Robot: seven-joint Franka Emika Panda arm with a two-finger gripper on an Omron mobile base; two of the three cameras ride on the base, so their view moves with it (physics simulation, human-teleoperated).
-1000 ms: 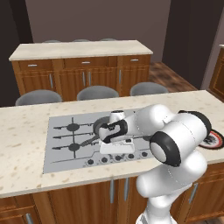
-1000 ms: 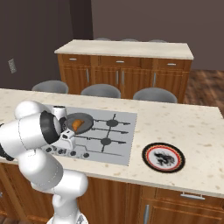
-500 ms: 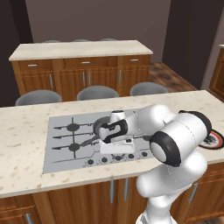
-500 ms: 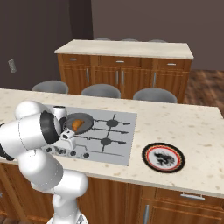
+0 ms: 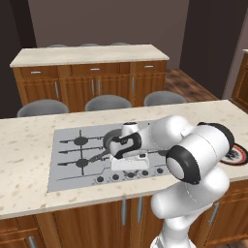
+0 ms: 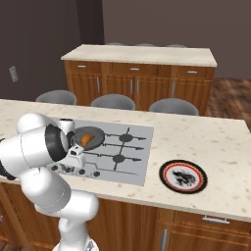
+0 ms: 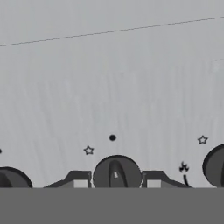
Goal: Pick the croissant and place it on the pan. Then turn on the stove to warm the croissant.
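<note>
Left base view: the gripper (image 5: 127, 167) is lowered onto the front knob row of the stove (image 5: 72, 162). The pan (image 5: 110, 140) sits at 12 o'clock from the gripper, largely hidden by the wrist.

Right base view: the croissant (image 6: 87, 138) lies inside the pan (image 6: 95, 135) on the stove's (image 6: 132, 152) middle burner. A red-rimmed plate (image 6: 183, 176) rests on the counter (image 6: 215, 162) at 3 o'clock from the stove, well apart.

Hand view: one black knob (image 7: 117, 173) sits between the fingertips (image 7: 78, 180), jaws spread on either side of it; contact cannot be confirmed. Further knobs lie at 3 and 9 o'clock
</note>
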